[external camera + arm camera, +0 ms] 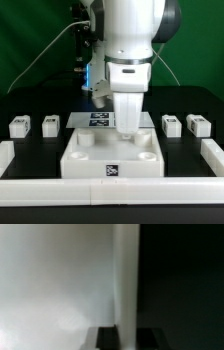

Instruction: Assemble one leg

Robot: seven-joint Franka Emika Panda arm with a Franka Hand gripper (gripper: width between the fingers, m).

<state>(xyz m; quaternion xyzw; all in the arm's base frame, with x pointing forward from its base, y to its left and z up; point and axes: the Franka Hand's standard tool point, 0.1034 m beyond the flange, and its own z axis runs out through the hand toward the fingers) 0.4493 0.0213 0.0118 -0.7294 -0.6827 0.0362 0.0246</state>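
Four small white legs stand on the black table, two at the exterior view's left [18,126] [50,124] and two at its right [171,123] [198,125]; none is held. My gripper [130,128] reaches down onto the back rim of the large white square slab [90,155], which lies in the middle near the front. In the wrist view the gripper [127,336] has its dark fingers [105,338] on both sides of a thin white upright wall of the slab [126,274], closed against it.
The marker board [96,119] lies flat behind the slab. A white U-shaped fence [212,156] runs along the front and both sides of the table. A green curtain hangs behind the arm.
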